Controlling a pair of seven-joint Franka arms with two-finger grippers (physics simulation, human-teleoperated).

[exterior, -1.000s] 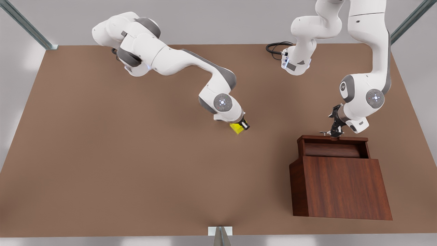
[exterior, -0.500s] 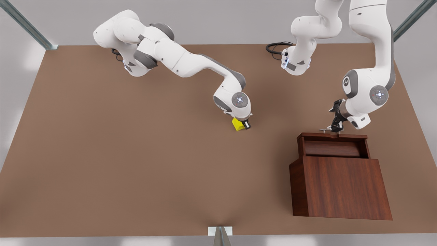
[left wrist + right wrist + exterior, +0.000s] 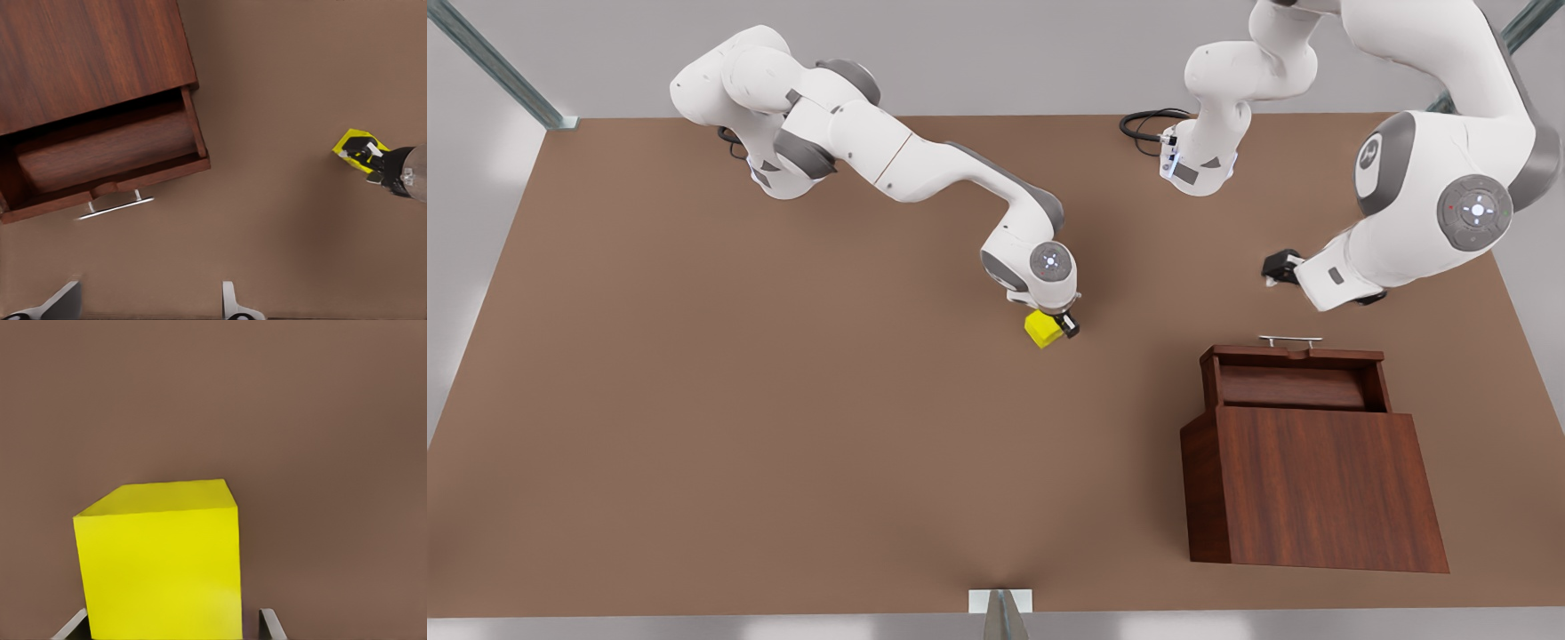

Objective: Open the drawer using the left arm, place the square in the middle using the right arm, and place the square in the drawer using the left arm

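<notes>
A simulated robot test cell. Two white arms (image 3: 925, 169) are mounted on a bare brown table (image 3: 694, 400). Grey walls and metal frame struts (image 3: 498, 67) surround it.

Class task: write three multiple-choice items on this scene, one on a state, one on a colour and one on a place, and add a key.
1. The drawer is: A shut; B pulled open; C removed.
2. Its handle is: A silver; B yellow; C black.
3. The square is: A in the drawer; B at the right tool, mid-table; C on the cabinet.

Key:
1 B, the drawer's inside shows.
2 A, the handle is a thin silver bar.
3 B, the square is at the right tool's tip. The left tool hovers open, clear of the handle.
</notes>
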